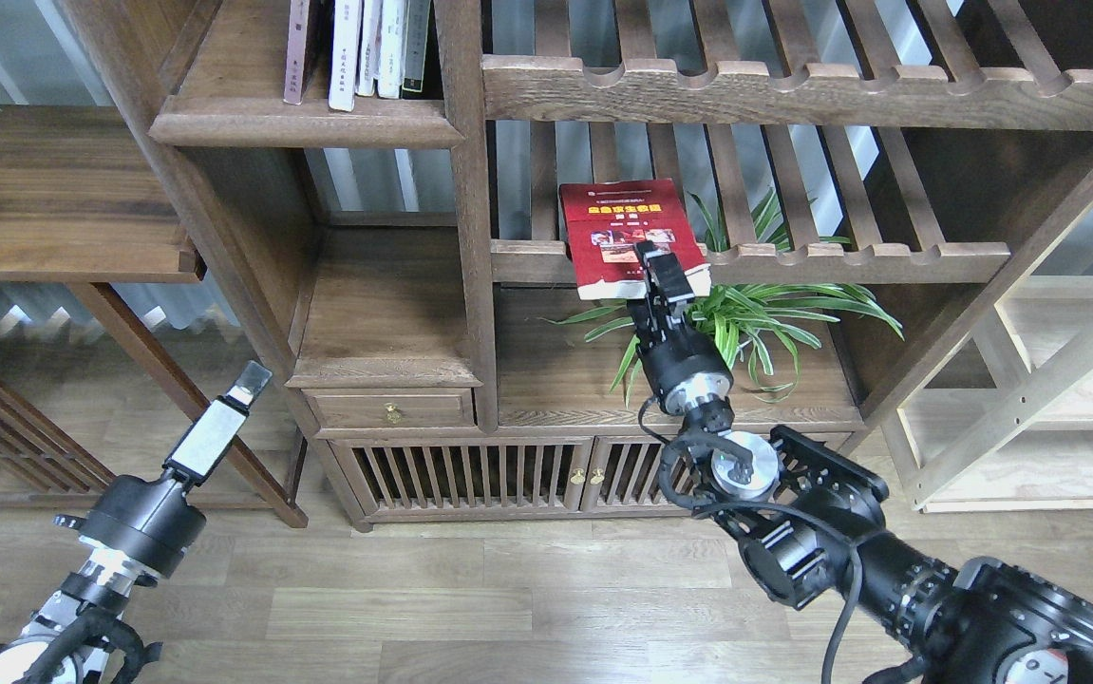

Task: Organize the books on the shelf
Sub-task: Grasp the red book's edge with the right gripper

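Observation:
A red book (630, 233) with a yellow title and small photos lies flat on a slatted rack, its near edge hanging over the front rail. My right gripper (657, 270) reaches up from below. One finger lies over that near edge of the cover, and the other is hidden, so I cannot tell whether the grip is closed. The shelf (304, 125), a solid dark plank with a moulded lip, is at the upper left. Several books (356, 52) stand upright on it against the right post. My left gripper (240, 391) hangs low at the left, far from any book, with nothing in it.
A potted spider plant (755, 318) stands right behind my right wrist, under the rack. Below are a small drawer (392, 410) and slatted cabinet doors (470, 475). A second slatted rack (793, 95) runs above. A pale wood unit (1059, 380) stands at the right.

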Available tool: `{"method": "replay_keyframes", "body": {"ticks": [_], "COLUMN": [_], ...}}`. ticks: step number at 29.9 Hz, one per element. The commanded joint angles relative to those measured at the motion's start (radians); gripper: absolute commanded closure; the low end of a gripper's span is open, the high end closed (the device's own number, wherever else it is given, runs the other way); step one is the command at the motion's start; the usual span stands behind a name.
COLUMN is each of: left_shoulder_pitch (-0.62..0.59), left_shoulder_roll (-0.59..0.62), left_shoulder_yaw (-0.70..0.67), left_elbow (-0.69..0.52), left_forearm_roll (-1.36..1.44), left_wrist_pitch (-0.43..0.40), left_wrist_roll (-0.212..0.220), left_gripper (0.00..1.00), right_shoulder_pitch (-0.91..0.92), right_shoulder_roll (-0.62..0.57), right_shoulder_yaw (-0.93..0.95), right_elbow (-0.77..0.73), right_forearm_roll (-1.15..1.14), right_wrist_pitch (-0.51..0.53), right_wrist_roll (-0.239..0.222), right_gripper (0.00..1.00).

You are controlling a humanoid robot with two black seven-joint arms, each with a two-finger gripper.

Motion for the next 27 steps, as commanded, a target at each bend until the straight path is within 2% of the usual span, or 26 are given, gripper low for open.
{"method": "replay_keyframes", "body": {"ticks": [1, 9, 18, 22, 24, 25, 27], "left_shoulder_pitch": [0.000, 0.001, 0.012, 0.014, 0.015, 0.017, 0.018], "left_shoulder_roll": [0.000, 0.008, 0.008, 0.008, 0.008, 0.008, 0.008], "left_shoulder_yaw": [-0.005, -0.024, -0.028, -0.028, -0.033, -0.037, -0.042], "left_elbow": [0.000, -0.001, 0.000, 0.000, 0.000, 0.000, 0.000], "left_forearm_roll": [0.000, 0.000, 0.000, 0.000, 0.000, -0.001, 0.000], "left_wrist_pitch": [0.000, 0.000, 0.000, 0.000, 0.000, 0.000, 0.000], "left_wrist_roll": [0.000, 0.000, 0.000, 0.000, 0.000, 0.000, 0.000], "left_gripper": [0.02, 0.02, 0.02, 0.02, 0.02, 0.02, 0.02], "right_shoulder_pitch": [0.026, 0.026, 0.026, 0.026, 0.027, 0.029, 0.038], "right_shoulder_roll": [0.000, 0.000, 0.000, 0.000, 0.000, 0.000, 0.000], "right_shoulder_yaw": [0.000, -0.003, -0.015, -0.018, -0.023, -0.028, -0.031], "right_elbow": [-0.008, -0.013, -0.021, -0.021, -0.021, -0.021, -0.022], "right_forearm_roll": [0.013, 0.016, 0.016, 0.011, 0.008, 0.005, 0.003], "right_wrist_pitch": [-0.017, -0.063, -0.063, -0.071, -0.084, -0.094, -0.104], "right_wrist_roll": [0.000, 0.000, 0.000, 0.002, 0.002, 0.005, 0.015], "right_gripper": [0.03, 0.04, 0.22, 0.37, 0.50, 0.60, 0.68]}}
